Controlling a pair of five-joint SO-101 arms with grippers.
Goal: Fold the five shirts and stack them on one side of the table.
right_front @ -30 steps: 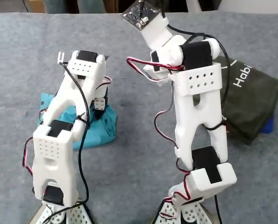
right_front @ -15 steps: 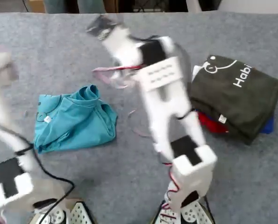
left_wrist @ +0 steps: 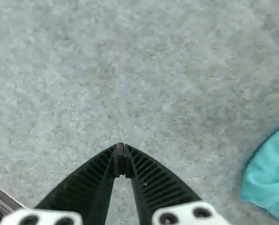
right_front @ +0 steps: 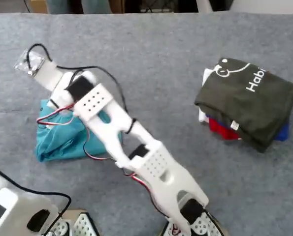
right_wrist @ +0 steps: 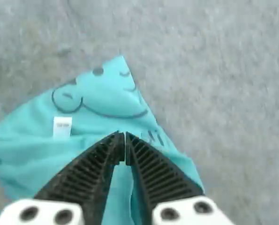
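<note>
The teal shirt is lying rumpled on the table, well apart from the folded stack. The right gripper is hovering over it and the left gripper over bare table, both with jaws closed and empty. Looking soft and light, it is probably asking for a pinch at an edge

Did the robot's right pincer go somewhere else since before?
Yes. The right pincer swung left from over bare table near the middle to the crumpled teal shirt.
</note>
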